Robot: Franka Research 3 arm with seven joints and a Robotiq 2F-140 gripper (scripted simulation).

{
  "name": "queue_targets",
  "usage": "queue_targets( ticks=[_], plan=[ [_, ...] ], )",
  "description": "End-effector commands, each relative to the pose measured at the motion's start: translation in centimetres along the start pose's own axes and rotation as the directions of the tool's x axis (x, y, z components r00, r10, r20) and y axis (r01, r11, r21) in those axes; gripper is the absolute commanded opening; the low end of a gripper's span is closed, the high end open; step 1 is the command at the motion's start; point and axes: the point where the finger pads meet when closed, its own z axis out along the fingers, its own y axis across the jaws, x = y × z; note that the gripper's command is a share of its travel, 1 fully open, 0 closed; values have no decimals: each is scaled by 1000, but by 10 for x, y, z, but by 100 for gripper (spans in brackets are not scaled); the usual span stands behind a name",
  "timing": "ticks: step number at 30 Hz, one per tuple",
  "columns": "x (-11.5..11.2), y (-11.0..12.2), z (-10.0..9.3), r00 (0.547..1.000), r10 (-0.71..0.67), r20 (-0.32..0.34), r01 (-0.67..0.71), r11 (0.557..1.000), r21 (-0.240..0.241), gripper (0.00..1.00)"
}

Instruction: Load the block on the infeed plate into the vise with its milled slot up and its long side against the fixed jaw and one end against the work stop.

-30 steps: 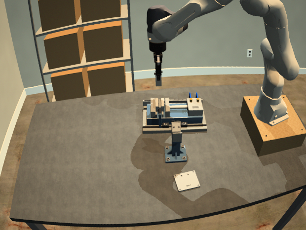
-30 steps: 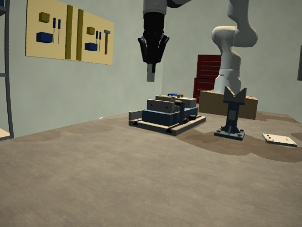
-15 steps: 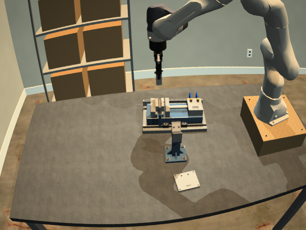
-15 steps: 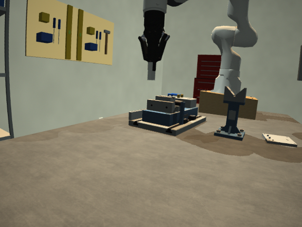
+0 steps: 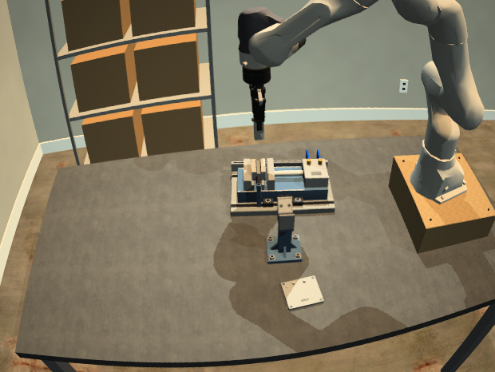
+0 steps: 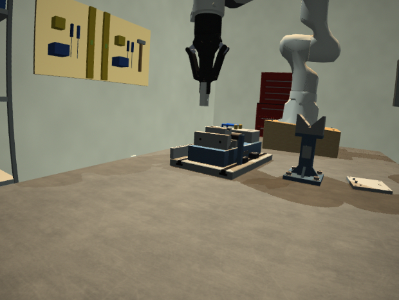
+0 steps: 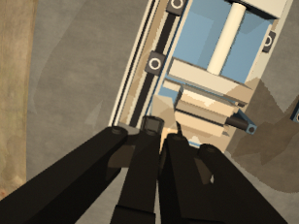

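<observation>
The gripper (image 5: 259, 135) (image 6: 204, 101) (image 7: 158, 111) hangs above the vise (image 5: 283, 195) (image 6: 206, 155) (image 7: 196, 30), pointing down, its fingers (image 6: 203, 93) clenched together on nothing and well apart from the fixture below. The part (image 5: 262, 168) (image 7: 204, 100) is in the vise, between the fixed jaw (image 5: 247, 176) (image 6: 211, 139) and the moving jaw (image 5: 271, 173) (image 7: 209, 77), the latter carried on the pale rod (image 5: 287, 172) (image 7: 227, 40) of the air cylinder (image 5: 315, 176). A gap shows between the part and the moving jaw. Whether its long side truly touches the fixed jaw, whether it lies fully flat on the low bars, and which way its slot faces, I cannot tell. The work stop (image 7: 237, 121) reaches in at one end of the part, but contact there is too small to judge. On the desk (image 5: 140, 255) (image 6: 161, 225) (image 7: 73, 77), the V-block (image 5: 285, 206) (image 6: 311, 129) stands upright on its bolted post near the vise, and the infeed plate (image 5: 302, 292) (image 6: 371, 185) lies bare beyond it, away from the vise.

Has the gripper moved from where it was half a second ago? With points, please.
Yes, slightly. In the exterior view, the gripper (image 5: 259, 135) (image 6: 204, 100) (image 7: 158, 111), jaws closed, has shifted a little to the right over the vise (image 5: 294, 195) (image 6: 205, 156) (image 7: 194, 29), which sits where it did.
</observation>
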Motion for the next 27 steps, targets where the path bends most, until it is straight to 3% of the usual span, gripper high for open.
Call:
queue_targets(
  ticks=[1,16,27],
  plan=[
    [2,2,0,985,-173,5,173,985,-2,0],
    [6,12,0,920,-391,5,391,920,-3,0],
    [10,22,1,813,-583,5,583,813,-3,0]
  ],
)
